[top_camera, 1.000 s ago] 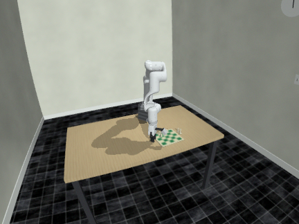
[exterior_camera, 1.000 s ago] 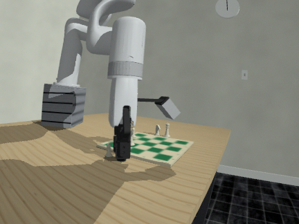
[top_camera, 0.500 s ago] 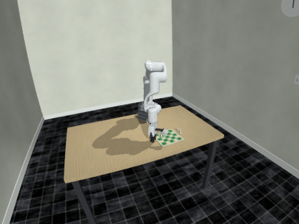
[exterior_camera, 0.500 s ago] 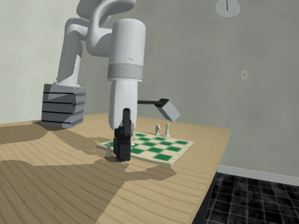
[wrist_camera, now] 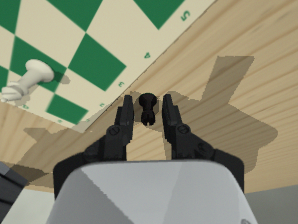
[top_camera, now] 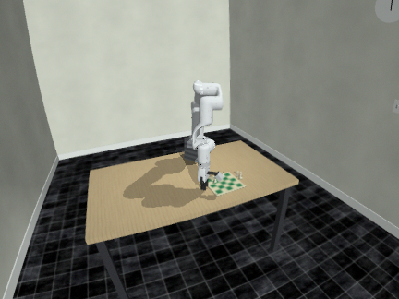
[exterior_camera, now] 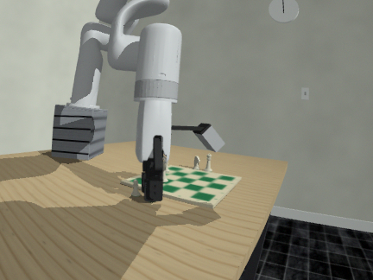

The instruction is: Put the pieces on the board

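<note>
The black rook [wrist_camera: 146,107] is a small dark piece that stands on the wooden table just off the edge of the green and cream board [wrist_camera: 75,45]. My gripper [wrist_camera: 147,104] is lowered around it, with one finger on each side and a small gap on both sides, so it is open. In the exterior view the gripper [exterior_camera: 153,192] hides the rook. The white pawn [exterior_camera: 135,188] stands on the table just left of the gripper. The white knight [exterior_camera: 196,162] and the white queen [exterior_camera: 209,162] stand beside the board's far edge. The board also shows in the top view [top_camera: 226,184].
A white piece [wrist_camera: 27,80] stands on the board near the gripper. The arm's grey base block [exterior_camera: 79,130] sits at the back left of the table. A grey box on a rod [exterior_camera: 208,136] hangs above the board. The table edge [exterior_camera: 263,207] lies to the right.
</note>
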Motion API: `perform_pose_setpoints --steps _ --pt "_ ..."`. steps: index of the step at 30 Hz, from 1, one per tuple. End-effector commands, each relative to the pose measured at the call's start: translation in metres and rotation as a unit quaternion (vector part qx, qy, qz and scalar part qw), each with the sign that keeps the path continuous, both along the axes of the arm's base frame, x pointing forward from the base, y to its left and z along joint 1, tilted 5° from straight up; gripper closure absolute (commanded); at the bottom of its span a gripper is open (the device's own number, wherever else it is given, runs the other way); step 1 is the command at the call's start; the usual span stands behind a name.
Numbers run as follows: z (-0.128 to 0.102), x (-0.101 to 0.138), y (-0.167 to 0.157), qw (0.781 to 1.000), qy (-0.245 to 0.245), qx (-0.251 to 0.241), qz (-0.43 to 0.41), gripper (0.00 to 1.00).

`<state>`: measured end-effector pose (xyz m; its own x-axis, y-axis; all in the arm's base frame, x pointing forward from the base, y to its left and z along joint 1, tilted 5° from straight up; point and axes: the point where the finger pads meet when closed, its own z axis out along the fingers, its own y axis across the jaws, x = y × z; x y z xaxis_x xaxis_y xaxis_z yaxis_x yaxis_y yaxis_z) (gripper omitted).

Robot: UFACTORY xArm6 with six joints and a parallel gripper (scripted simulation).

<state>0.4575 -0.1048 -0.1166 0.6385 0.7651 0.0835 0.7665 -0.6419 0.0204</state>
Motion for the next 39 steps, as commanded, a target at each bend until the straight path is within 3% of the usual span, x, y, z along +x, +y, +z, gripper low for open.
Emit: perform_pose_setpoints --steps 1,12,13,39 --pt "0.0013 0.0015 -0.0004 1.000 -0.002 0.000 0.000 0.63" --pt "0.0013 0.0015 -0.0004 1.000 -0.002 0.000 0.000 0.63" --pt "0.0013 0.0015 -0.0004 1.000 -0.002 0.000 0.000 1.00" --pt "0.0013 0.0015 -0.0004 1.000 -0.002 0.000 0.000 1.00"
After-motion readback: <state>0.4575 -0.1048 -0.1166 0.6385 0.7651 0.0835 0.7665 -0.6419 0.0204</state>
